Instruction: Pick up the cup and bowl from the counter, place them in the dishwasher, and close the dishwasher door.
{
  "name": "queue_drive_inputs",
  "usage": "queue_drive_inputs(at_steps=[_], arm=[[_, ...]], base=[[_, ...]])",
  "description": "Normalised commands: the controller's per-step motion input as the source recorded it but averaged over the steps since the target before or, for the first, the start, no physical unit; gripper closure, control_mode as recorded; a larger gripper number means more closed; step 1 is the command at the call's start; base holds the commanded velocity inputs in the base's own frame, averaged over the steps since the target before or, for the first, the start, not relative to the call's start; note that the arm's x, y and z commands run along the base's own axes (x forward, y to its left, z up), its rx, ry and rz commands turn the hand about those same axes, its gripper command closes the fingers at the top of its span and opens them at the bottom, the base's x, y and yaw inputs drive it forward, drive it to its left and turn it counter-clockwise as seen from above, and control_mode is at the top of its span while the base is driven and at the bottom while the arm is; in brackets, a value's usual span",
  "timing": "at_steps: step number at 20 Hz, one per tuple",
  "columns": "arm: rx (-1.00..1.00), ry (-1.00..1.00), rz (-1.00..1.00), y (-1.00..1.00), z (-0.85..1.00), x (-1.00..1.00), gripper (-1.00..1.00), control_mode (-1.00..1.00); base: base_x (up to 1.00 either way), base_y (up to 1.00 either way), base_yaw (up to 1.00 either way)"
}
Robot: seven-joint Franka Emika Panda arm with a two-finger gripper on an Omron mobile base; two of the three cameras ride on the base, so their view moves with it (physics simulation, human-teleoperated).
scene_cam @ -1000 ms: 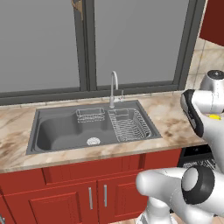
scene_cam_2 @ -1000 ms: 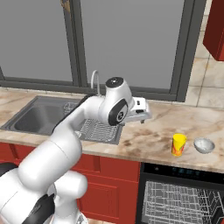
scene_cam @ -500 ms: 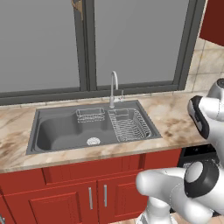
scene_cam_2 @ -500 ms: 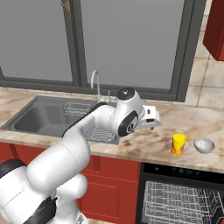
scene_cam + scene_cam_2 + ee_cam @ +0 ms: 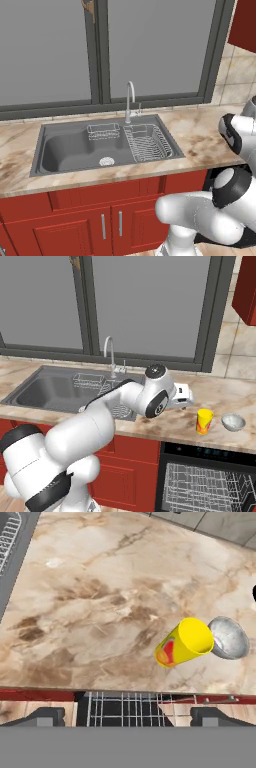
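My arm has swung right along the beige-and-brown marbled stone counter [image 5: 150, 428], bringing my claw [image 5: 128, 716] above its front edge, spread wide and empty. One yellow plastic cup [image 5: 204, 421] stands beside one small grey metal bowl [image 5: 233, 422] near that edge, over one black dishwasher [image 5: 205, 481] with its racks showing.

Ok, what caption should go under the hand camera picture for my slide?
Open hand above the marbled counter, looking down at a yellow cup beside a small grey bowl.
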Motion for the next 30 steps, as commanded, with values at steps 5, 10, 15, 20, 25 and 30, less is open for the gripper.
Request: queue_drive_inputs(at_steps=[5,10,15,20,25,30], arm=[[0.00,0.00,-0.04,-0.37,-0.16,0.22,-1.00,-1.00],[0.00,0.00,-0.03,-0.38,-0.14,0.26,-1.00,-1.00],[0.00,0.00,-0.02,-0.34,-0.18,0.33,-1.00,-1.00],[0.00,0.00,-0.02,-0.27,-0.23,0.37,-1.00,-1.00],[0.00,0.00,-0.02,-0.25,-0.24,0.36,-1.00,-1.00],[0.00,0.00,-0.01,-0.25,-0.25,0.29,-1.00,-1.00]], base=[[0.00,0.00,0.00],[0.00,0.00,0.00],[0.00,0.00,0.00],[0.00,0.00,0.00],[0.00,0.00,0.00],[0.00,0.00,0.00]])
